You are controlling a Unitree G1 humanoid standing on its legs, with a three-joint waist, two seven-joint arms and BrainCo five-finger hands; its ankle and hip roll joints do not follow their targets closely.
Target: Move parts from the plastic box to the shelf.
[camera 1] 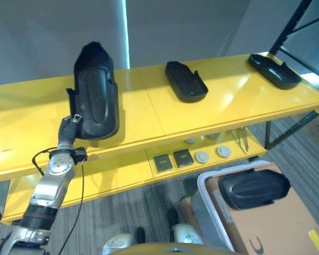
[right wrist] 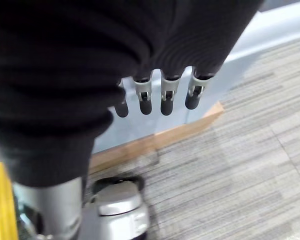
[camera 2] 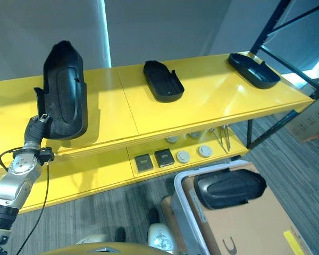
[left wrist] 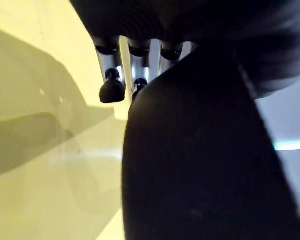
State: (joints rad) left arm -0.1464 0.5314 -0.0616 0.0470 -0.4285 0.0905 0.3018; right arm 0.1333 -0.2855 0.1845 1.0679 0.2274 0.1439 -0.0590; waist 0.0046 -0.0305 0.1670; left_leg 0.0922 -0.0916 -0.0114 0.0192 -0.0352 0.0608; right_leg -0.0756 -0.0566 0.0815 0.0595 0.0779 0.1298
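The long yellow metal shelf runs across the room, its top board broad and glossy, with a lower yellow board beneath it. On the floor at the robot's right stands a clear plastic box with a white rim, lined with brown cardboard.

The large black moulded plastic part the robot is handling stands nearly upright on the left stretch of the top board, its long axis vertical, tapered end up, lower end down at the board near the front edge, its ribbed convex face turned toward the robot. The left hand reaches up from below and grips the part at its lower left corner; the wrist camera shows the fingers curled down beside the dark edge of the part, so the hand is clenched on it.

Two more black moulded parts lie flat on the same board: one in the middle, long axis running front to back, hollow side up, and one at the far right end, also hollow side up. A fourth black part lies in the plastic box, lengthwise across it.

The right hand hangs over grey striped carpet, its fingers relaxed and grasping nothing.

On the lower board sit two small dark square pieces and two round grey discs.
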